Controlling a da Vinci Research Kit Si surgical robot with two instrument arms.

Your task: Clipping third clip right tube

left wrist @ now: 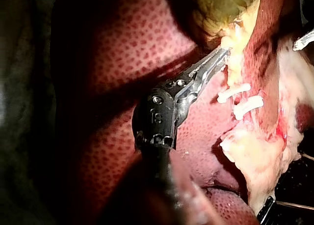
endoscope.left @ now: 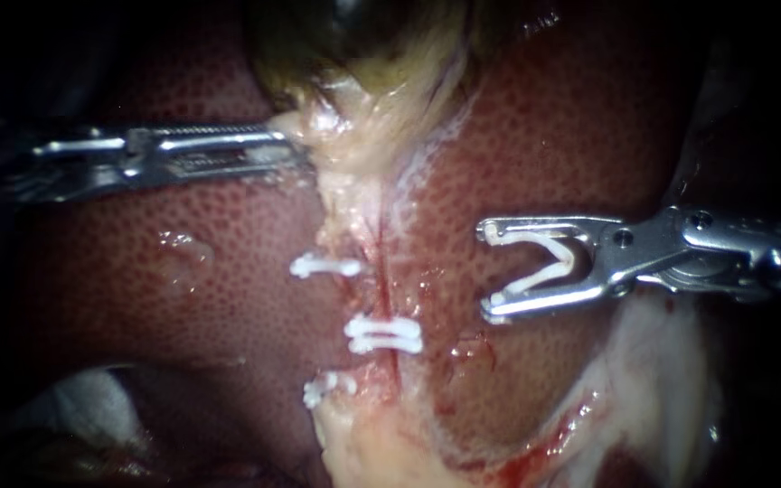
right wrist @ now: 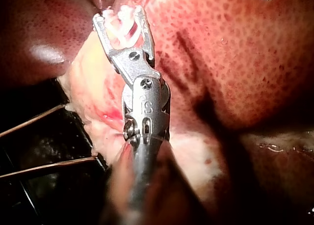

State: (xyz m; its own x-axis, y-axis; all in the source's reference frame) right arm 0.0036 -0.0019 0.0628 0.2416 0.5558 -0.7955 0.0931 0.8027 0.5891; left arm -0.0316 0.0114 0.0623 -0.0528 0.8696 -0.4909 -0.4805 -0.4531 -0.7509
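Right instrument point(endoscope.left: 488, 271): reaches in over the liver's point(endoscope.left: 544, 136) right side, jaws spread wide, each pressing one leg of an open clip point(endoscope.left: 535, 279) held between them
Clip position: apart from the right tube point(endoscope.left: 381, 285), its mouth facing that tube
Tube: thin red strand running down the liver's middle, two set clips point(endoscope.left: 383, 334) across it, side by side
Left instrument point(endoscope.left: 284, 145): jaws pinching pale tissue point(endoscope.left: 336, 136) just under the gallbladder point(endoscope.left: 354, 45)
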